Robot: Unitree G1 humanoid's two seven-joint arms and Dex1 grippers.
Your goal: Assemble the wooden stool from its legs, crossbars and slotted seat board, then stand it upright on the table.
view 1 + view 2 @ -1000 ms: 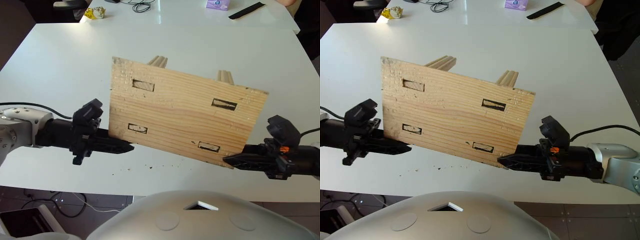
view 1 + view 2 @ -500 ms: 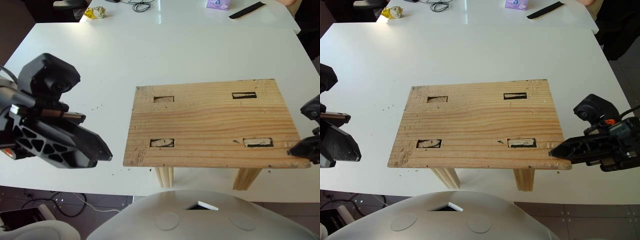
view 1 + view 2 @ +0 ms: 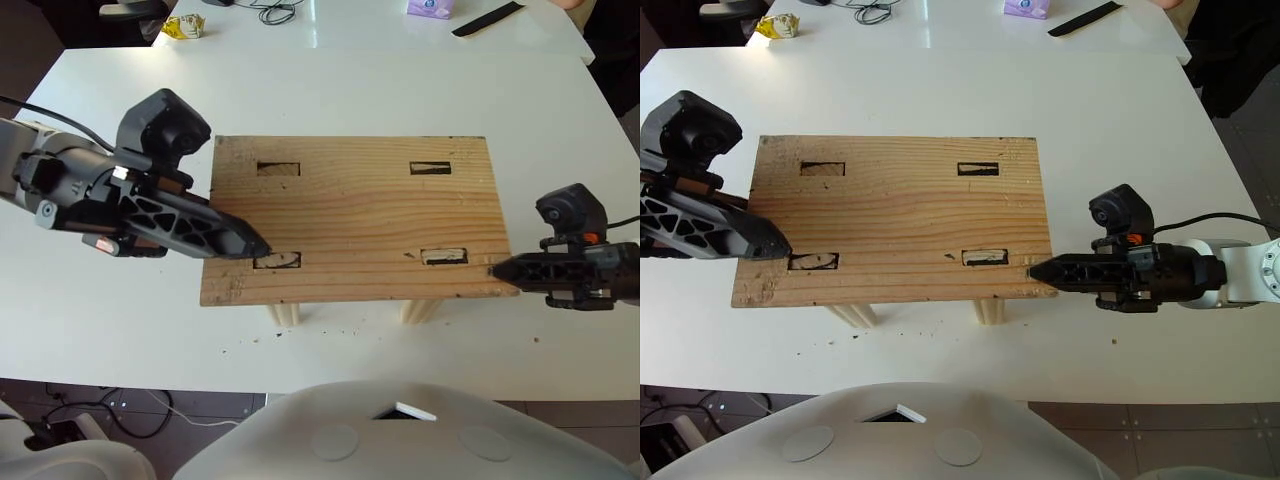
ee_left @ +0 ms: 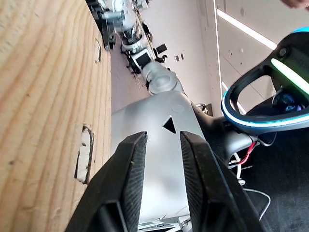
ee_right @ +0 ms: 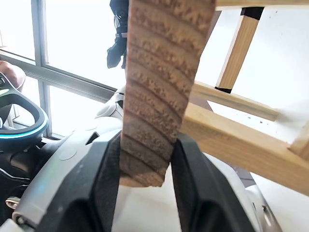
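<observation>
table [image 3: 350, 80]: stool [image 3: 350, 215] stands upright on it, seat board [image 3: 900, 210] on top. Looks like the final step, the stool is still being moved. left gripper [image 3: 255, 246] hangs over the board's near-left corner, fingers a little apart, nothing between. right gripper [image 3: 1032, 268] clamped on the board's near-right edge. two legs [image 3: 283, 314] show under its near edge. Next: finish the move, then open the right one and back straight off without dragging the stool.

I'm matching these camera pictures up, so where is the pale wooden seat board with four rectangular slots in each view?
Left eye view: pale wooden seat board, central, lying level.
Right eye view: seat board, left of centre.
Left wrist view: its grained top face beside the left gripper.
Right wrist view: its end-grain edge clamped in the right gripper.
Shared landmark: the right gripper on the board's right edge.
</observation>
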